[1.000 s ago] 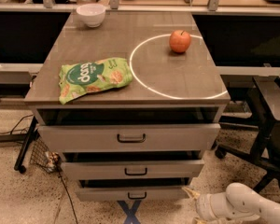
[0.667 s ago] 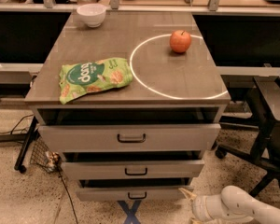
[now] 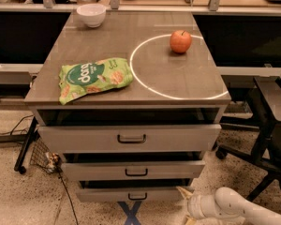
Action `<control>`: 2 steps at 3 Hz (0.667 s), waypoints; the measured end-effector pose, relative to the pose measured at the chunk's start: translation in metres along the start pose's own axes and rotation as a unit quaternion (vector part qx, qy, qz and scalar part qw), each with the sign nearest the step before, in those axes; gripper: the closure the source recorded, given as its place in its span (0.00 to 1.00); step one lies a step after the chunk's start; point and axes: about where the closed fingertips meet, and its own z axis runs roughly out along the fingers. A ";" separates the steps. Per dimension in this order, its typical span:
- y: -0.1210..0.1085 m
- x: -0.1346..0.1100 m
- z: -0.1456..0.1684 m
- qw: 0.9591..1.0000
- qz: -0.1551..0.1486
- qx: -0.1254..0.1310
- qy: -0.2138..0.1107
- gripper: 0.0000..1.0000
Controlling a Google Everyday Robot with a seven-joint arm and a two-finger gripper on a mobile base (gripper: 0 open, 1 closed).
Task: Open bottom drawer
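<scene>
The bottom drawer (image 3: pixel 103 194), a narrow grey panel with a small dark loop handle (image 3: pixel 137 196), is the lowest of three in the grey cabinet (image 3: pixel 178 86). Its long axis runs left to right and its front faces the camera. The white two-finger gripper (image 3: pixel 183 205) sits low at the drawer's right end, just beside the front panel. Its fingers are spread apart and hold nothing. A green snack bag (image 3: pixel 94 77), a red apple (image 3: pixel 180 41) and a white bowl (image 3: pixel 91 14) rest on the cabinet.

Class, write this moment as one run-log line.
task: open bottom drawer | gripper: open, low, right of drawer front, not on handle | cabinet top: chip bag, apple, bowl
</scene>
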 end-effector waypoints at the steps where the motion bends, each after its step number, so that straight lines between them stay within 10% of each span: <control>1: -0.013 0.006 0.015 1.000 0.000 0.016 0.003 0.00; 2: -0.023 0.016 0.026 0.999 0.005 0.035 0.009 0.00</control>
